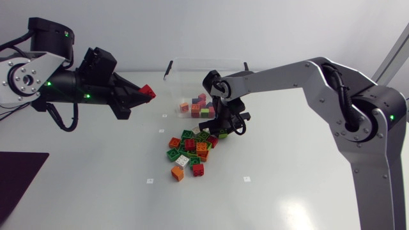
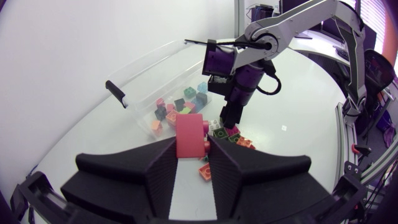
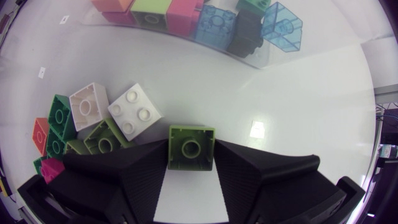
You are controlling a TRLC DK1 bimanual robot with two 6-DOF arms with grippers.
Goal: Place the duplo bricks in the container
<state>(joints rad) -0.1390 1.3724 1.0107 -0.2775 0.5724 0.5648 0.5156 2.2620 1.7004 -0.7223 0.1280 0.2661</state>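
A clear plastic container (image 1: pixel 192 73) at the back middle of the table holds several bricks (image 1: pixel 197 106). A pile of loose duplo bricks (image 1: pixel 188 151) lies in front of it. My left gripper (image 1: pixel 142 94) hovers left of the container, shut on a red brick (image 1: pixel 148 91), which shows between its fingers in the left wrist view (image 2: pixel 189 134). My right gripper (image 1: pixel 221 130) points down at the pile's far right edge. Its fingers press both sides of a light green brick (image 3: pixel 191 147). White bricks (image 3: pixel 135 112) and green bricks lie just beside it.
A dark mat (image 1: pixel 16 176) covers the front left corner of the table. The container's black latch (image 2: pixel 116 93) sticks out on the side nearest my left arm. Small white markers (image 1: pixel 149 181) dot the tabletop around the pile.
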